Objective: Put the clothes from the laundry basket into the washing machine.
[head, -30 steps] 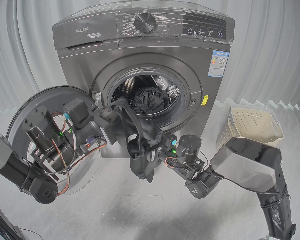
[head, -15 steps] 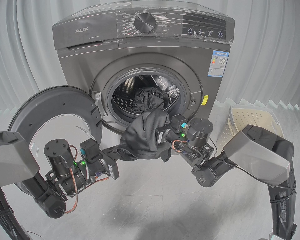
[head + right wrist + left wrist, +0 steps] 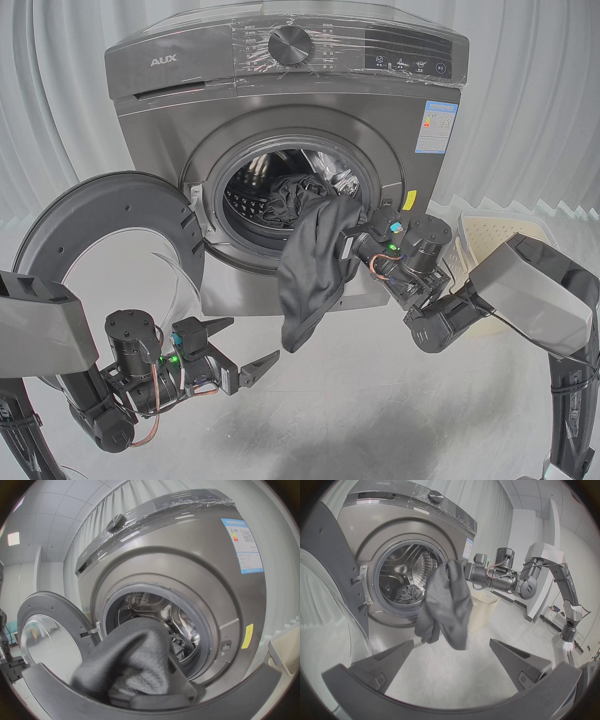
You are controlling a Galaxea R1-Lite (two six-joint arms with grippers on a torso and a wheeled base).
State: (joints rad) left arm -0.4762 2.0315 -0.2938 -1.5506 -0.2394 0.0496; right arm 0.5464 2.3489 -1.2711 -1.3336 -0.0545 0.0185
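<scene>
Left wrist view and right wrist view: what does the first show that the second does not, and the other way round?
Left wrist view: the open left pincer, the right pincer on its arm, and the dark garment hanging at full length from it in front of the drum. Right wrist view: the yellow sticker beside the opening and most of the round door. Both: the washing machine, the garment, the dark clothes inside the drum, and the laundry basket.
</scene>
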